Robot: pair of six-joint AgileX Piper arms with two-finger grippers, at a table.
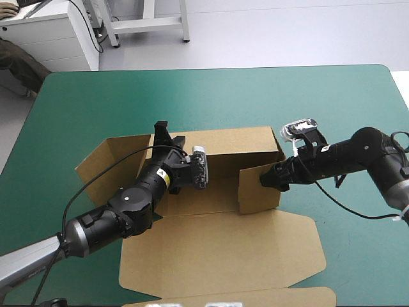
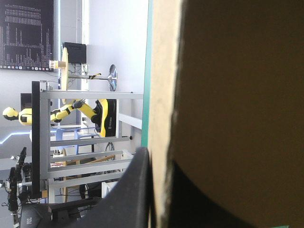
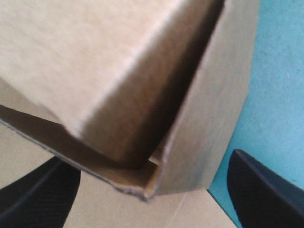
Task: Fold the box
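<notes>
Box of brown cut board (image 1: 217,249) stands half-raised, the left gripper (image 1: 162,133) clamping its far wall between its jaws, likely steadying it, while the right gripper (image 1: 265,181) straddles the side-wall corner, jaws spread.

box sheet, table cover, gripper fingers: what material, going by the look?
Box: likely cardboard; matte brown, a pale raw cut edge in the left wrist view, creases holding walls up.
Table cover: teal-green, matte, smooth; mat or laminate, cannot tell.
Right gripper's fingers: black, fine grid texture; probably rubber or moulded plastic.
</notes>
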